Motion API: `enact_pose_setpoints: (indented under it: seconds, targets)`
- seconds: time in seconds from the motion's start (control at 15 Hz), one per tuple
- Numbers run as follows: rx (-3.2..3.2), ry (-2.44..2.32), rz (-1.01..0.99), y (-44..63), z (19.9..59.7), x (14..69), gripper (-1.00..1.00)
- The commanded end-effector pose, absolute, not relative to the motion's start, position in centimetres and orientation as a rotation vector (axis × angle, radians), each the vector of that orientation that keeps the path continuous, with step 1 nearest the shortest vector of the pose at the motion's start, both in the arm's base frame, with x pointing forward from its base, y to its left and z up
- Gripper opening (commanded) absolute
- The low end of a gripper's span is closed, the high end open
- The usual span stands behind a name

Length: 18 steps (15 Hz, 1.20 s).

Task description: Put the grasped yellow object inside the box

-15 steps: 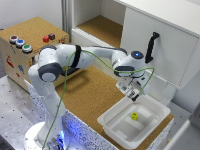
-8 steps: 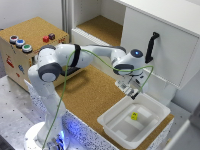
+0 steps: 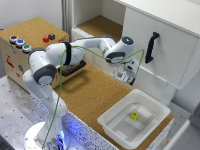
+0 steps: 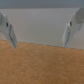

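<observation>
The yellow object [image 3: 134, 115] is a tiny block lying on the floor of the white box [image 3: 112, 124], which sits on the cork surface at the exterior view's lower right. My gripper [image 3: 125, 76] hangs above the cork surface, up and to the exterior view's left of the box, close to the white cabinet front. In the wrist view my gripper [image 4: 40, 32] is open, with the two fingers [image 4: 7, 30] wide apart and nothing between them. The wrist view shows neither the yellow object nor the box.
A white cabinet with a black handle [image 3: 151, 47] stands right behind the gripper. A cork-topped wooden box with coloured buttons [image 3: 20, 42] is at the exterior view's left. A green cable [image 3: 62, 75] runs along the arm.
The gripper has lifted up and away from the box. The yellow object has stayed in the box.
</observation>
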<state>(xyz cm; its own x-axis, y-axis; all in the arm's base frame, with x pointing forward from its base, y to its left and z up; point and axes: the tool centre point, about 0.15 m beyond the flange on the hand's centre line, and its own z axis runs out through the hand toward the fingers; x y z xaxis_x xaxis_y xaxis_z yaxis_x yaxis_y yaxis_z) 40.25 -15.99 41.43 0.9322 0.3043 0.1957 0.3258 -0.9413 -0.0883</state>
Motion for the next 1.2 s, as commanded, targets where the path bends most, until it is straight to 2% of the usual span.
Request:
enact_pose_setpoints:
  seconds: [0.0,0.33,0.67,1.13]
  targets:
    - [-2.897,-0.740,-0.388,-6.7,41.1,37.6,1.00]
    - [-2.909,-0.930,-0.357,2.7,40.9,35.8,1.00]
    - [-2.971,-0.858,-0.414,11.2,42.8,36.0,1.00]
    - [-3.089,-0.470,-0.401,9.7,42.8,34.8,1.00]
